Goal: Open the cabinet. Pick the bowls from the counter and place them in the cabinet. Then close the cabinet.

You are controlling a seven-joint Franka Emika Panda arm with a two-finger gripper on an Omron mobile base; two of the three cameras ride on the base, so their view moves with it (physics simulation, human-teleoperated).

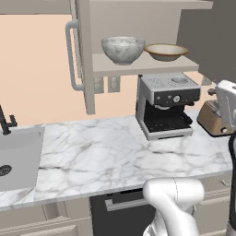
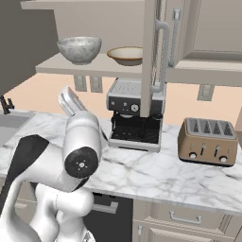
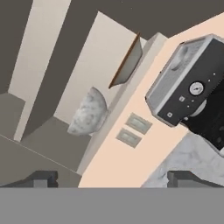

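Both bowls, the marbled bowl [image 3: 89, 113] and tan bowl [image 3: 128, 65], sit in the open cabinet [image 1: 138, 65], ahead of the gripper [image 3: 111, 178], whose fingers are spread and empty. Closing remains: push each door's outer face, sweeping clear of the coffee machine [image 1: 167, 105].

No words, brands or numbers can be read anywhere. The coffee machine [image 3: 192, 94] beyond the tool carries a round gauge and small buttons, their markings too small to make out. The toaster [image 2: 207, 141] shows only plain knobs.
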